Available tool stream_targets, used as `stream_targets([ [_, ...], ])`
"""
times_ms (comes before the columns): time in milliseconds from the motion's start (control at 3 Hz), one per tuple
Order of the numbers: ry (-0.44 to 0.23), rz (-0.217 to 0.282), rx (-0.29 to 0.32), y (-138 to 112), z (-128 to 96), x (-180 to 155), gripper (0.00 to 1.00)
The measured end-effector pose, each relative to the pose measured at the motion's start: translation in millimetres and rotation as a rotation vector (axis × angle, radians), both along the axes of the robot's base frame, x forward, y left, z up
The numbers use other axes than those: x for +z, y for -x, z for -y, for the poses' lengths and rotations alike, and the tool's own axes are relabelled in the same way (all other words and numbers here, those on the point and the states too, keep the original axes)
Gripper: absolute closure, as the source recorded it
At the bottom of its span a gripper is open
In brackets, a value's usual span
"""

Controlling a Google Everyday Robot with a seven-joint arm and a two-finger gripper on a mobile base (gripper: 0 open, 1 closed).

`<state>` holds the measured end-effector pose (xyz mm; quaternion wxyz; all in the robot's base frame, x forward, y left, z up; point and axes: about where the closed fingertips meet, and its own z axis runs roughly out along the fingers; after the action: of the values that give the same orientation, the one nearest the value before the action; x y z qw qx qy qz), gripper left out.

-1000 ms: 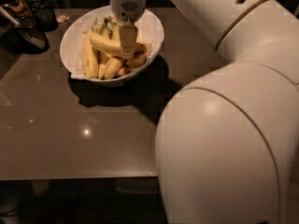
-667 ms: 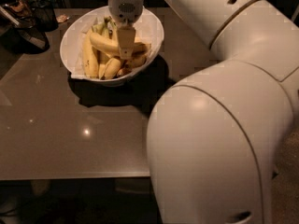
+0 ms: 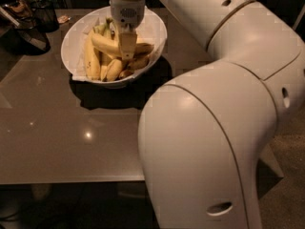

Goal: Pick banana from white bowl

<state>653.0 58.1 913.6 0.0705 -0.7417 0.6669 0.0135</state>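
The white bowl [image 3: 76, 56] stands at the back of the grey table and holds several bananas. The banana [image 3: 106, 44], long, plump and all yellow with a brownish tip at the right, lies across the top of the pile. My gripper [image 3: 127, 49] hangs straight down from above into the bowl, right at the banana's middle, and covers part of it. Shorter bananas [image 3: 92, 63] lie beneath and to the left of the long one.
Dark objects, among them a dark basket-like container [image 3: 29, 20], stand at the table's back left corner, with a small item [image 3: 63, 19] beside the bowl. My large white arm [image 3: 214, 128] fills the right half of the view. The table's front edge [image 3: 71, 180] runs along the bottom.
The arm's big elbow and shoulder segments have swung left, filling a little less of the view. The gripper stays in the same spot over the banana in the bowl.
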Motion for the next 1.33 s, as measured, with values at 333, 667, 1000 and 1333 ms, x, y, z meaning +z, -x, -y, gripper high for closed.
stream_targets([
  [333, -0.002, -0.002, -0.001, 0, 0, 0, 0.91],
  [667, -0.002, -0.002, -0.001, 0, 0, 0, 1.0],
  [1000, -0.027, 0.056, -0.001, 0, -3, 12, 1.0],
  [1333, -0.052, 0.138, -0.001, 19, -4, 43, 1.0],
])
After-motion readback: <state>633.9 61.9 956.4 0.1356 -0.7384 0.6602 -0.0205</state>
